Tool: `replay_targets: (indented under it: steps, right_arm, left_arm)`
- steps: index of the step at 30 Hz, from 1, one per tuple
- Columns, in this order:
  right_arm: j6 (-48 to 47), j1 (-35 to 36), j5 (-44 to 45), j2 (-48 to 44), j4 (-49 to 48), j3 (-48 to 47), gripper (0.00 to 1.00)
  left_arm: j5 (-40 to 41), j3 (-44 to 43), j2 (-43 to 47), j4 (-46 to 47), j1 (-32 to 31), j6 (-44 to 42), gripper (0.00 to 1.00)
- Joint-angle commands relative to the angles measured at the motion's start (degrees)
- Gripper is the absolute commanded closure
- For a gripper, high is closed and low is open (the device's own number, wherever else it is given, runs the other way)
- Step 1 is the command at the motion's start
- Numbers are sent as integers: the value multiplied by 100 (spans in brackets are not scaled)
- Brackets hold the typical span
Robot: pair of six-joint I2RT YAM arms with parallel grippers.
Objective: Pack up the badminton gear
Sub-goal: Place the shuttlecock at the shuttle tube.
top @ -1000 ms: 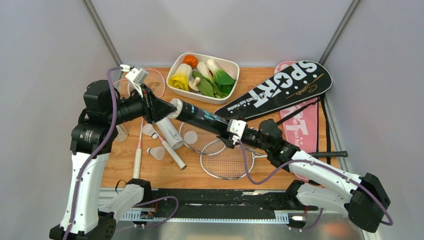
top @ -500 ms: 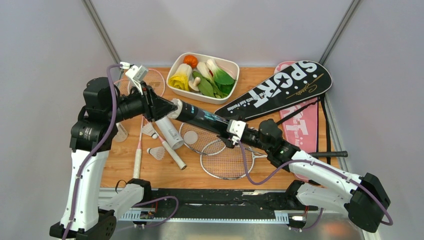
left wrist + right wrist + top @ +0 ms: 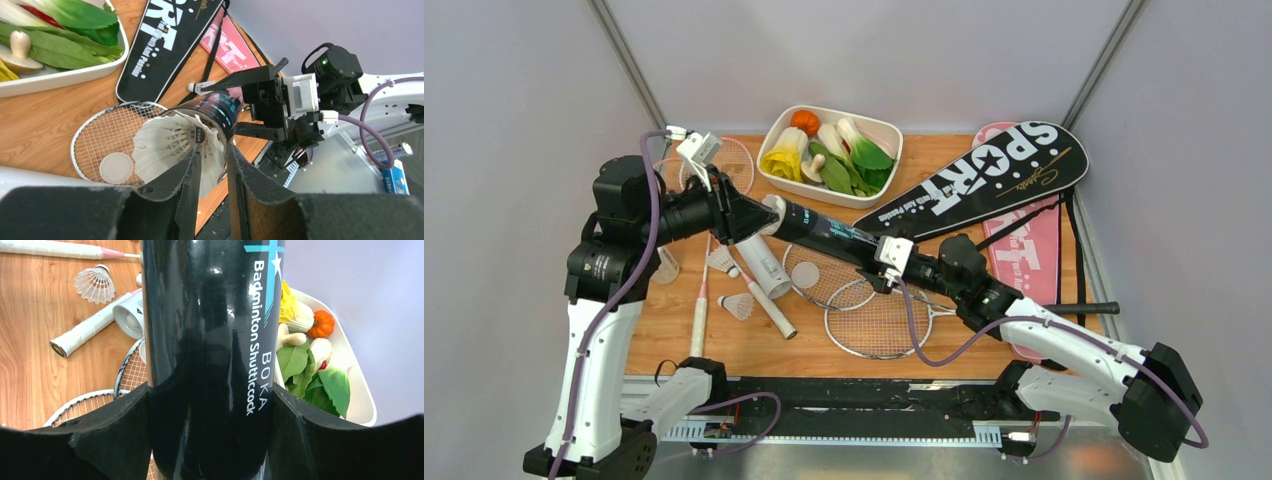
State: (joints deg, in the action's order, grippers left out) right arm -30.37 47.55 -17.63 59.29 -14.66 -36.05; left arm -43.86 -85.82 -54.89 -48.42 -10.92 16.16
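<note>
shuttlecock (image 3: 170, 145) sits at the mouth of the black tube (image 3: 824, 228), raised over the counter (image 3: 744, 352) in my clenched right pincer (image 3: 210, 396). left pincer (image 3: 212, 161) straddles the feather skirt; pinching or released, i cannot tell. plan: keep axes aligned, push gently, spare the feathers. seating depth and tube interior hidden.

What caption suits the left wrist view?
Left fingers pinch a white shuttlecock at the mouth of the black tube clamped in the right fingers.
</note>
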Motion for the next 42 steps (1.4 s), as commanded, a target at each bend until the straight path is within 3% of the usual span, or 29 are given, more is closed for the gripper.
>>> replay_targets:
  steps: [1,7,17,30,42]
  right_arm:
    - [-100,-10,-86,-51,-276,-350,46]
    - [-248,-8,-214,-87,-248,-343,50]
    - [-245,-4,-509,27,-688,-325,54]
    - [17,-15,-1639,-10,-1643,-173,56]
    - [-26,-17,-1452,102,-1584,-280,57]
  left_arm:
    - [-4,147,54,52,-20,-90,71]
    - [-142,296,-21,99,-17,-104,99]
    - [-826,967,192,1040,-19,741,100]
    - [-577,1233,374,986,-23,693,100]
    - [-600,1409,329,1116,-23,827,100]
